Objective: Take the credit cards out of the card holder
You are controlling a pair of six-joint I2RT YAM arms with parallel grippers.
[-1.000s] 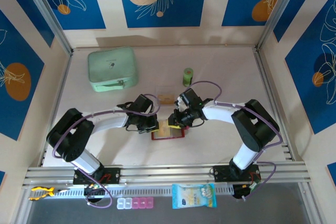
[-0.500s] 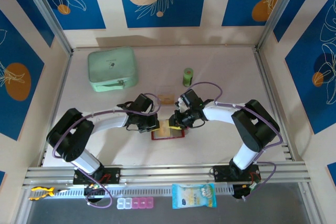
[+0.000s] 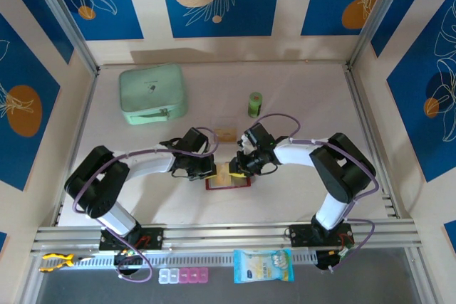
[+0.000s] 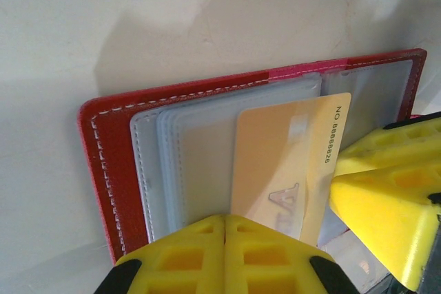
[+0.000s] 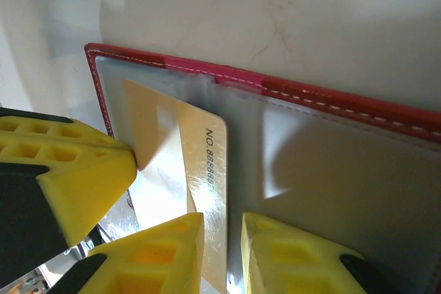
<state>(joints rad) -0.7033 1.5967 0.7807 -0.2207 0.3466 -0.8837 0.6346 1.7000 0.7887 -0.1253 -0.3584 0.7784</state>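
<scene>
Nothing has shifted: your clenched left pincer [image 4: 224, 228] pins the card holder [image 4: 103, 163] near the surface [image 3: 306, 97] middle. A credit card [image 4: 282, 149] juts out at your right pincer [image 5: 222, 242]; I cannot tell whether it grips. Extraction looks stalled.

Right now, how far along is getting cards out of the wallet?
One card already lies on the table beyond the wallet. The shut left gripper presses on the wallet; the right gripper is at a second card, partly out. That one remains; others unclear.

Table [image 3: 299, 197] open around card holder [image 3: 239, 182] — mint case [image 3: 152, 93] well behind.
</scene>
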